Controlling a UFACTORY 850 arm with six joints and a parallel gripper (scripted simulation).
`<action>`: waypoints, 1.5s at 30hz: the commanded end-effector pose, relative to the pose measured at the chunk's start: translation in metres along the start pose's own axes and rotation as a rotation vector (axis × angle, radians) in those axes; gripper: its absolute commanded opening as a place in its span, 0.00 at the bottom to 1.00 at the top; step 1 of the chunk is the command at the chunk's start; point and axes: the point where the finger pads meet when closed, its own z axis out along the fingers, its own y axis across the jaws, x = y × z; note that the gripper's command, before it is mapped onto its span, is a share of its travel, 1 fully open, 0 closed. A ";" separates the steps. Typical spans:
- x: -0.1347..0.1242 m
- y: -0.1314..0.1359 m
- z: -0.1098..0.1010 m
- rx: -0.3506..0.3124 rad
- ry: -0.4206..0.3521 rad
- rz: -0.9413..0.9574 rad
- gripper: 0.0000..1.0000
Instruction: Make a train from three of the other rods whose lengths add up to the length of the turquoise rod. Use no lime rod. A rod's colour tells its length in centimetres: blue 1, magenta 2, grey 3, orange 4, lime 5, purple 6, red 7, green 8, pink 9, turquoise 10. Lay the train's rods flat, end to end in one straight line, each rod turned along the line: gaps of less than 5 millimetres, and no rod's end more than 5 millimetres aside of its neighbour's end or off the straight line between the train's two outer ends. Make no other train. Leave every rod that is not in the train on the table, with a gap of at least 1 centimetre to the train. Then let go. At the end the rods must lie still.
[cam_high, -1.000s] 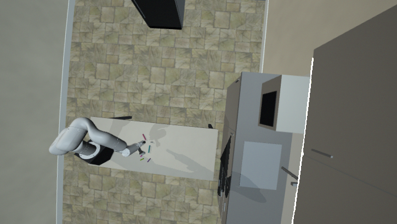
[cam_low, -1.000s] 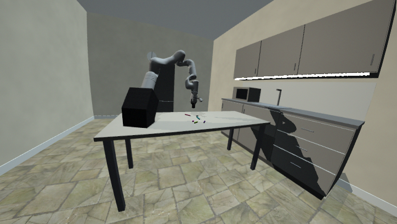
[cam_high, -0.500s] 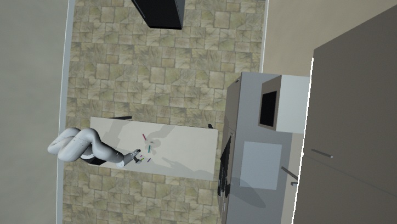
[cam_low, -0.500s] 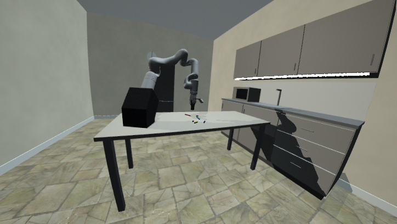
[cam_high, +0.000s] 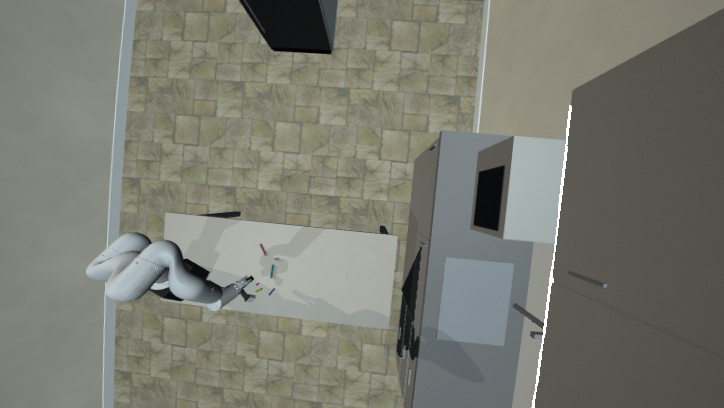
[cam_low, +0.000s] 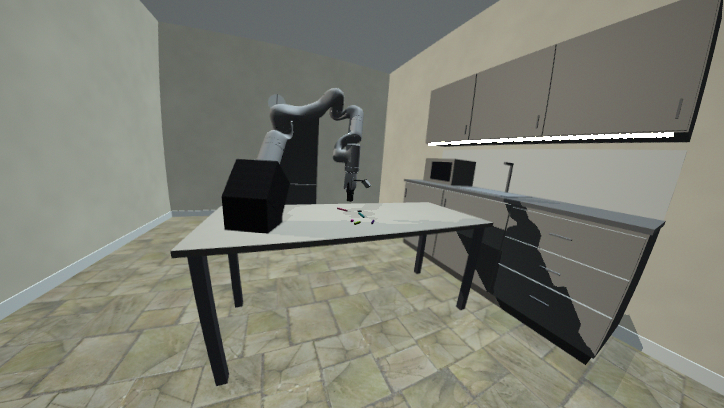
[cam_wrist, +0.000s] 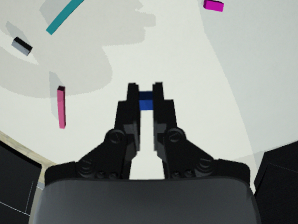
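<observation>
Gripper (cam_high: 249, 278) (cam_low: 350, 198) (cam_wrist: 146, 97) pinching blue rod (cam_wrist: 146, 100) above table (cam_high: 329, 268) (cam_low: 303, 223) (cam_wrist: 200, 90); likely carrying it trainward, so turn it along the line, lower level, release gently. Magenta rod (cam_high: 257, 284) (cam_low: 352, 220) (cam_wrist: 213, 5) lies beyond, apart; turquoise rod (cam_high: 272, 271) (cam_low: 361, 214) (cam_wrist: 65, 16) too.
</observation>
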 end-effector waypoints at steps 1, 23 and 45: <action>0.001 0.000 0.000 0.000 0.001 0.000 0.04; 0.002 0.001 0.051 -0.001 0.002 -0.001 0.04; 0.002 0.001 0.088 -0.001 0.002 -0.001 0.04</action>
